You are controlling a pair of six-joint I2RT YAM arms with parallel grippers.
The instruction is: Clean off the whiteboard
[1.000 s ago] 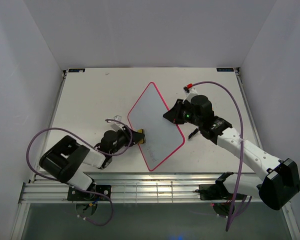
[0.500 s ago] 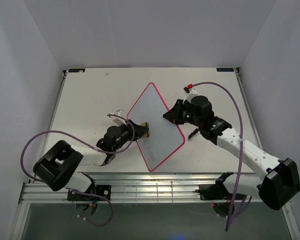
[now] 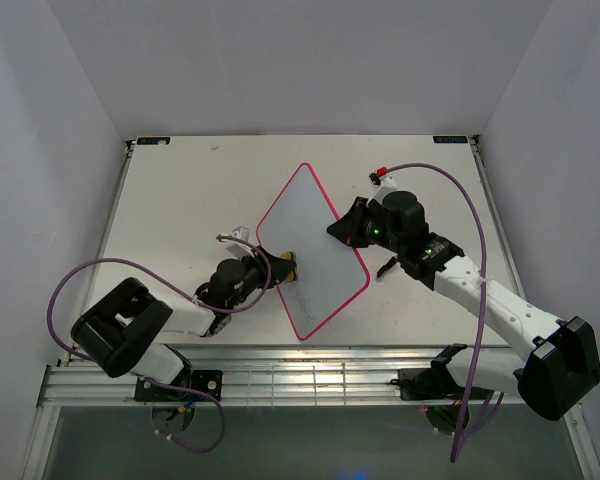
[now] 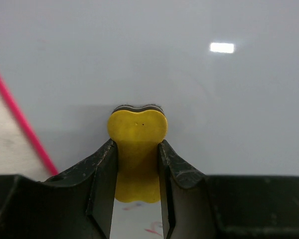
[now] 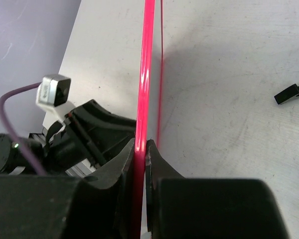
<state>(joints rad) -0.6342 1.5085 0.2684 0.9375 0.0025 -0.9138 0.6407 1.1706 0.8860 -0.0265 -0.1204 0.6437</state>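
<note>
Whiteboard [image 3: 310,255] at centre of table [image 3: 180,190], judged thin, stiff, light, slick-faced: right gripper [image 5: 140,149] pinches its pink frame edge, the sensible hold; left gripper [image 4: 137,159] clamps yellow eraser [image 4: 137,132] against its face

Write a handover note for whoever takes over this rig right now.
Left end effector: shut on the yellow eraser, whose tip is against the whiteboard near its left edge.
Right end effector: shut on the whiteboard's pink frame on the right side, steadying it on the table.
Done: most of the face looks clean.
Left: faint marks near the board's lower end, beside the eraser; wipe those.
</note>
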